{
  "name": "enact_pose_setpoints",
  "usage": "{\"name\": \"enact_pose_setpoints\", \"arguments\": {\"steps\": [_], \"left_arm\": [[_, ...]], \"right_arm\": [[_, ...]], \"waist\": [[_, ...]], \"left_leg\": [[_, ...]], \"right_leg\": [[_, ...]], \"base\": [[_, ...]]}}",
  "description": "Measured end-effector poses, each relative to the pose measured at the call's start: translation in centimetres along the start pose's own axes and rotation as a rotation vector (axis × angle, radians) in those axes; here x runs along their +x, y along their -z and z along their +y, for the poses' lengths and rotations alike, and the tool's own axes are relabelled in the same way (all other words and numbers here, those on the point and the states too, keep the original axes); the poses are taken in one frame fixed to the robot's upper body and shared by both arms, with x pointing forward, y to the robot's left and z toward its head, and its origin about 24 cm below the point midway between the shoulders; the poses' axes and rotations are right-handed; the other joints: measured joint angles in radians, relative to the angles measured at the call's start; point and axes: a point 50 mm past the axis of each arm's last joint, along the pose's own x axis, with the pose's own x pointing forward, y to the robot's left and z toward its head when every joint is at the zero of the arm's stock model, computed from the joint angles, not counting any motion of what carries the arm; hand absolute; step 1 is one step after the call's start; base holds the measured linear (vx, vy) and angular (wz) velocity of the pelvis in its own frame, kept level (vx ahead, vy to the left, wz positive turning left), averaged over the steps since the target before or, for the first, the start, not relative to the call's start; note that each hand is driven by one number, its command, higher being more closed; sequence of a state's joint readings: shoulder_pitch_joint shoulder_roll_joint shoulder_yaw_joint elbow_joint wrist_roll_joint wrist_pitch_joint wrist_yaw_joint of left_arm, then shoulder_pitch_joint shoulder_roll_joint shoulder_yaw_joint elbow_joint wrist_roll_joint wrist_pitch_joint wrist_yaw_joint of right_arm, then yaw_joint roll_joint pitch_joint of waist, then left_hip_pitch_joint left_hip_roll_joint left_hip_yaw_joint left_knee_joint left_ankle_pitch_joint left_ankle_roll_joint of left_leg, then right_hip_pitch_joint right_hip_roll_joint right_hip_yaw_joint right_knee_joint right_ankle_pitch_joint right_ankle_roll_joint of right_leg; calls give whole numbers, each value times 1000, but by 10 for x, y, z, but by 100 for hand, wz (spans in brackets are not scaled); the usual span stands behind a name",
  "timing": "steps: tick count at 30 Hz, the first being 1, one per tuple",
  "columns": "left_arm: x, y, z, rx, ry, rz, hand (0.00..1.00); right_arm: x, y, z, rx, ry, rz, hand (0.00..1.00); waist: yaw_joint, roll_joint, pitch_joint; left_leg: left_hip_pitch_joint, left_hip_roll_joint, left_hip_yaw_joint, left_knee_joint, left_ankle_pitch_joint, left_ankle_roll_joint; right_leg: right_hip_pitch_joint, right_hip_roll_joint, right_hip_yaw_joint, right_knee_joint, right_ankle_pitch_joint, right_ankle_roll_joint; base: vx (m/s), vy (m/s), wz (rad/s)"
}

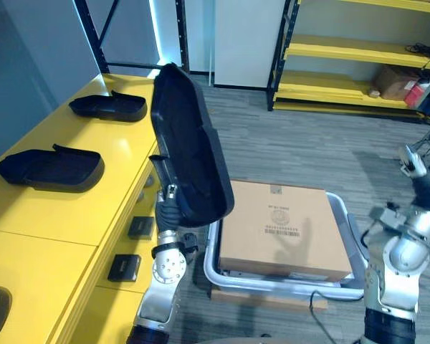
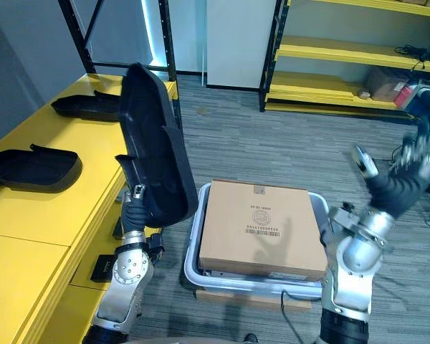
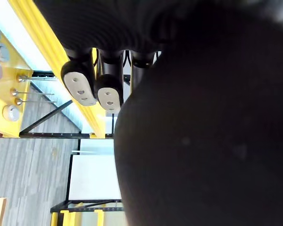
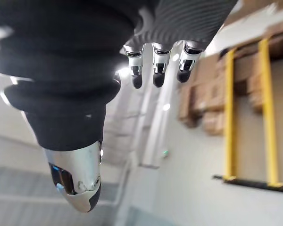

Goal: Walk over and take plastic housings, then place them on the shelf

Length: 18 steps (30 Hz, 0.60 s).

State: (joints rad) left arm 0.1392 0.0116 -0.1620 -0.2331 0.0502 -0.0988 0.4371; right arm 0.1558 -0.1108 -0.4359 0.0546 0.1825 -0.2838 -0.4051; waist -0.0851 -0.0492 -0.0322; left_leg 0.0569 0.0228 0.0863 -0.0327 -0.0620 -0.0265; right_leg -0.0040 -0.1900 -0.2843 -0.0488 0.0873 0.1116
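While left hand fingers grip a curved, smooth black housing, right hand fingers extend.

Silver-grey arms, screwed round joints; dark ribbed wrist covers; silver fingers, dark tips.

left hand gripping, right hand raised open

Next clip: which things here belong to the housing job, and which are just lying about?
Job: held housing in the left hand; far housing and near housing on the yellow shelf; right hand, open.
Lying about: cardboard box, grey tray, back racks.
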Motion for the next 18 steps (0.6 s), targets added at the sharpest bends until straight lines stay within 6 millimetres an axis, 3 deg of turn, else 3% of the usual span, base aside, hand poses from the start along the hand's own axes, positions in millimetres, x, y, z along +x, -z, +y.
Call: {"name": "enact_pose_setpoints", "arguments": {"steps": [2, 3, 5, 7, 9, 12, 16, 18], "left_arm": [[-3, -2, 9, 2, -29, -10, 100], [-4, -2, 11, 3, -34, -12, 100], [-5, -2, 12, 3, -22, -17, 100], [-5, -3, 12, -13, -12, -20, 100], [-4, -2, 13, -12, 0, -19, 100], [-6, -1, 10, -25, 33, -11, 100], [-13, 3, 7, -18, 59, 17, 100], [-15, 3, 2, -25, 95, 19, 100]], "right_arm": [[-27, 63, -27, -113, 28, 316, 0], [-36, 75, -32, -128, 28, 385, 0], [-79, 120, -59, -230, 18, 662, 0], [-113, 144, -70, -279, -12, 850, 0], [-150, 162, -75, -310, -60, 1031, 0], [-183, 173, -65, -342, -172, 1171, 0], [-182, 174, -53, -379, -284, 1155, 0], [-184, 175, -49, -400, -318, 1161, 0]], "waist": [[-6, 6, 6], [-8, 9, 9], [-6, 22, 21], [-5, 28, 28], [-8, 31, 34], [-7, 28, 42], [-3, 9, 52], [16, -9, 67]], "left_leg": [[-20, -1, -7, 26, -16, -1], [-23, 0, -9, 33, -20, -1], [-28, 0, -24, 48, -24, -1], [-27, 0, -31, 52, -24, -1], [-18, 2, -39, 52, -24, -2], [-7, 1, -49, 52, -23, -2], [-15, -4, -84, 64, -22, -3], [-63, -17, -171, 99, -22, -4]], "right_leg": [[6, -2, -5, -5, -2, 3], [8, -3, -7, -5, -4, 6], [20, -4, -19, -6, -9, 5], [27, -3, -25, -6, -11, 5], [40, -1, -38, -6, -14, 0], [57, -2, -48, -6, -18, -7], [76, -6, -80, -4, -31, -7], [84, -20, -166, 33, -66, 4]], "base": [[-42, -16, 7], [-51, -24, 12], [-34, -28, 18], [-30, -28, 12], [-26, -26, 11], [-41, -20, 10], [-45, -18, 30], [-29, -45, 109]]}}
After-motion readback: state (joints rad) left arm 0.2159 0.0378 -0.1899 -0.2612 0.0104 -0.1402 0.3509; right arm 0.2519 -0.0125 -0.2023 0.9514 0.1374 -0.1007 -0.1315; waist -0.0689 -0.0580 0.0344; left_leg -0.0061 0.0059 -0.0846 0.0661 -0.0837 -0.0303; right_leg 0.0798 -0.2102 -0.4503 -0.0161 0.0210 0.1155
